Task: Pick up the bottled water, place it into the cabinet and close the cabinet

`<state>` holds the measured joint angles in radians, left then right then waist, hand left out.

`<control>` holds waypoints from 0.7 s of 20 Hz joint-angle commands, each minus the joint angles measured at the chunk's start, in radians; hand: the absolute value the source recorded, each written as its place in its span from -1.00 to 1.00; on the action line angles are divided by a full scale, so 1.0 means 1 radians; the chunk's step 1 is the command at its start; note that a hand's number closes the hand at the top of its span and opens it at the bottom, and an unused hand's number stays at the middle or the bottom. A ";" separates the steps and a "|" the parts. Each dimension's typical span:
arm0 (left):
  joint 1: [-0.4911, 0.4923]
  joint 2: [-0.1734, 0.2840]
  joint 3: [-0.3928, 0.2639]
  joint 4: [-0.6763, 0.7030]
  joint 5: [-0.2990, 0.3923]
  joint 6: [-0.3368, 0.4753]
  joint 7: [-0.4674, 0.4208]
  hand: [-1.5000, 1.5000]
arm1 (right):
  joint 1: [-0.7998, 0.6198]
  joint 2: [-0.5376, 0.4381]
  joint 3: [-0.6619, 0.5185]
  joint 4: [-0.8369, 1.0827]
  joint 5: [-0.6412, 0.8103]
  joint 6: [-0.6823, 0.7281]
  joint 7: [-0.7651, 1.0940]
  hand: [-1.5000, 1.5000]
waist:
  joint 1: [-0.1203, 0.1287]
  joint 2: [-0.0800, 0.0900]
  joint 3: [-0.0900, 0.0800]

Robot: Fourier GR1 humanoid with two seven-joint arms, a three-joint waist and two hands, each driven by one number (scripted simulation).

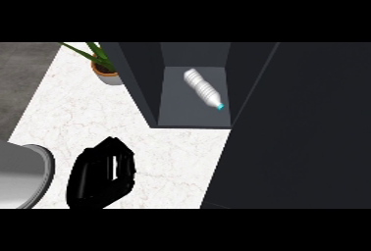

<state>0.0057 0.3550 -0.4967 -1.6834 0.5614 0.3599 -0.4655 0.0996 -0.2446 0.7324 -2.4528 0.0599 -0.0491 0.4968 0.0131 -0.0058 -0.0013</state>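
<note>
At right, dark cabinet (196, 68) with door (304, 127) swung open, then white counter (87, 108), left hand (98, 176) low over it with fingers curled on nothing, potted plant (101, 66), bottled water (201, 88) lying inside cabinet.

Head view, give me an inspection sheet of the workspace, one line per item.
Surface: white marbled counter, mostly bare.
Job's things: bottled water lies on its side inside the cabinet; cabinet door stands open at the right.
Clutter: potted plant at the counter's back left, beside the cabinet.
Hands: left hand over the counter, fingers curled, holding nothing; right hand not in view.
Cables: nothing seen.
Surroundings: grey floor at left; a grey rounded object at the lower left edge.
</note>
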 commanded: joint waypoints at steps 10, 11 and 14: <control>0.200 0.081 0.098 -0.072 0.033 -0.111 -0.092 1.00 | -0.402 0.238 0.254 0.240 0.198 -0.131 0.098 1.00 | 0.009 0.003 -0.002; 0.229 0.114 0.117 -0.150 0.076 -0.119 -0.047 1.00 | -0.440 0.237 0.243 0.240 0.203 -0.158 0.121 1.00 | 0.021 0.002 -0.002; 0.292 0.132 0.145 -0.153 0.084 -0.161 -0.099 1.00 | -0.522 0.236 0.161 0.279 0.167 -0.209 0.149 1.00 | 0.031 0.005 -0.003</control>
<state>0.2445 0.4654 -0.3846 -1.8243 0.6251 0.2407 -0.5346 -0.2349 -0.1820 0.9027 -2.3335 0.2165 -0.1890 0.6230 0.0338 -0.0034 -0.0031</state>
